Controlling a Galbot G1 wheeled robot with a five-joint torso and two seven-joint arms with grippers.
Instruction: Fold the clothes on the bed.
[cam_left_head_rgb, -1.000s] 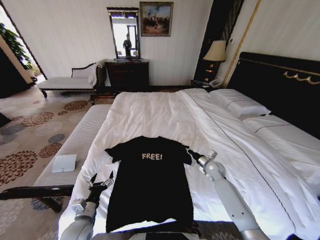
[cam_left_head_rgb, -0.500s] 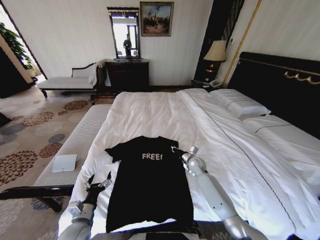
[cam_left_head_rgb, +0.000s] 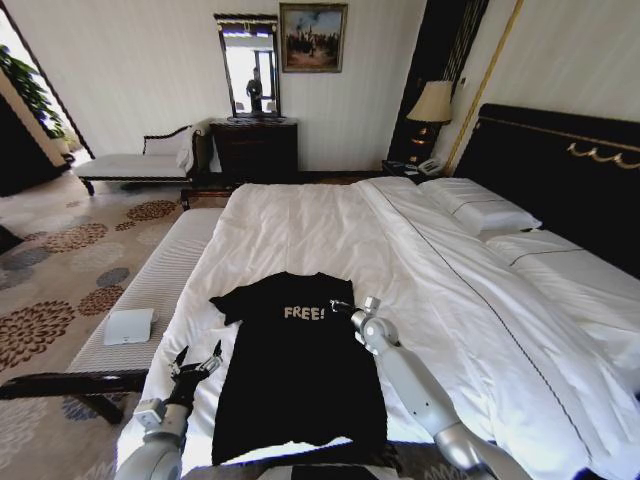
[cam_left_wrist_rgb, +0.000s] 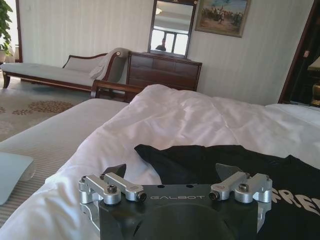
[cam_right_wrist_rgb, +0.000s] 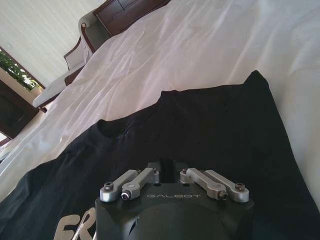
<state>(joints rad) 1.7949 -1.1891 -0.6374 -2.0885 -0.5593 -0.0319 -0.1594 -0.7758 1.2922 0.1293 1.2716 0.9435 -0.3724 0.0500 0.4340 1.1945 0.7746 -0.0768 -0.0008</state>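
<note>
While soft black T-shirt lies flat | right claw closed above | left claw open

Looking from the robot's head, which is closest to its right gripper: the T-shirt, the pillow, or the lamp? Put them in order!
From the right gripper:
1. T-shirt, right under it on the bed.
2. Pillow, farther up by the headboard, on the right.
3. Lamp, past the bed, against the back wall.

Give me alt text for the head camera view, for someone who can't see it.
A black T-shirt with white "FREE!" lettering lies flat on a large white bed. The right tool hovers over the shirt's chest beside the lettering, while the left tool, fingers open, sits at the shirt's left edge. White pillows lie against a dark headboard.
</note>
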